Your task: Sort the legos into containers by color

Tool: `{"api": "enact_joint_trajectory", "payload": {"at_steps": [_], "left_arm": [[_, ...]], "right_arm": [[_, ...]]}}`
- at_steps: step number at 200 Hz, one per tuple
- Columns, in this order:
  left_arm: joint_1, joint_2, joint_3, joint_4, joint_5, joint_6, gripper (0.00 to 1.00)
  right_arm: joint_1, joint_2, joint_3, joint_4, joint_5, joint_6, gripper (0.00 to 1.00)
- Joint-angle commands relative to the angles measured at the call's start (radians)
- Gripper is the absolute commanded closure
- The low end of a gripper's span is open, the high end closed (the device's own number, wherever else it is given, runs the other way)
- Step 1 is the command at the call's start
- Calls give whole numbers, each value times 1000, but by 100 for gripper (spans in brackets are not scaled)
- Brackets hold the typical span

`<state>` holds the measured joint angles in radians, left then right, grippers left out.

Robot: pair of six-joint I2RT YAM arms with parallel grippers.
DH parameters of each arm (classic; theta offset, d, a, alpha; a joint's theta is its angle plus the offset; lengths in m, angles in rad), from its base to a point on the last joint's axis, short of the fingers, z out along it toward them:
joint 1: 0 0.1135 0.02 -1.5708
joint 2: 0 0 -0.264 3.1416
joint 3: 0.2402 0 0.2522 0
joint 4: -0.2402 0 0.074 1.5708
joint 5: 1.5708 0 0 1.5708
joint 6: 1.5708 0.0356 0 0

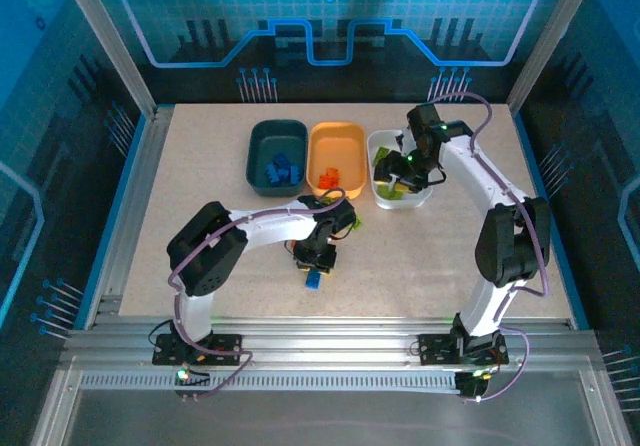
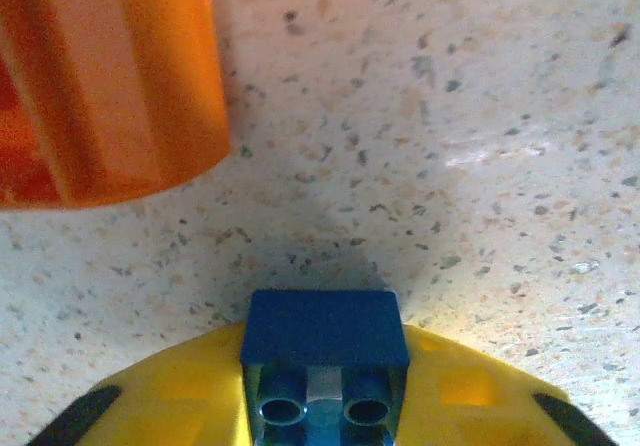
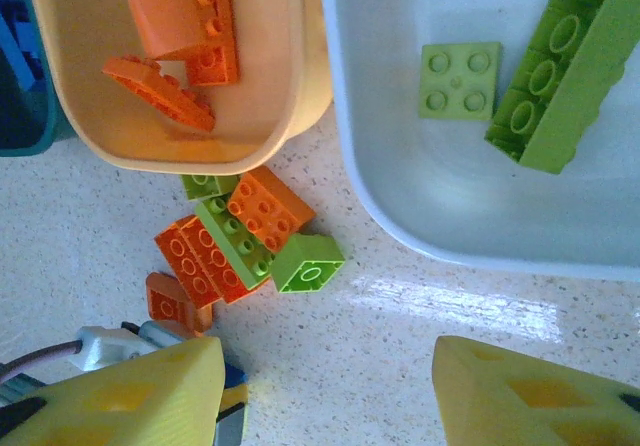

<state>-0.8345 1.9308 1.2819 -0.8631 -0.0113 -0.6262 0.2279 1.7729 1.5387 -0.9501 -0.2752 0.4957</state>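
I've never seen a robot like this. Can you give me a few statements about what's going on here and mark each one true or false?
1. The white tub has green bricks in it. True.
2. The left gripper holds an orange brick. False: it holds a blue brick.
3. The right gripper is open, with nothing between its fingers. True.
4. Every brick is already in a tub. False: a pile of orange and green bricks lies on the table beside the orange tub.
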Motion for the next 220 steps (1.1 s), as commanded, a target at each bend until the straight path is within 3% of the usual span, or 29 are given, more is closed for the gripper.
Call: {"api": "enact_joint_trajectory", "payload": {"at_steps": [1, 48, 96, 120, 172, 220], "left_arm": [[-5, -21, 3, -42, -27, -15, 74], [53, -179, 25, -111, -49, -32, 74], [308, -278, 233, -207, -74, 73, 71], [430, -191, 413, -232, -79, 140, 71], [520, 151, 861, -339, -137, 264, 70], [577, 337, 1001, -347, -121, 275, 70]], "right_arm": [[-12, -50, -16, 29, -39, -9, 41], [-13, -37, -34, 45, -70, -4, 41], [19, -20, -46, 59, -100, 1, 41], [57, -15, -53, 62, -102, 6, 41], [157, -44, -83, 42, -67, 15, 41], [245, -107, -148, 2, 9, 20, 41]]}}
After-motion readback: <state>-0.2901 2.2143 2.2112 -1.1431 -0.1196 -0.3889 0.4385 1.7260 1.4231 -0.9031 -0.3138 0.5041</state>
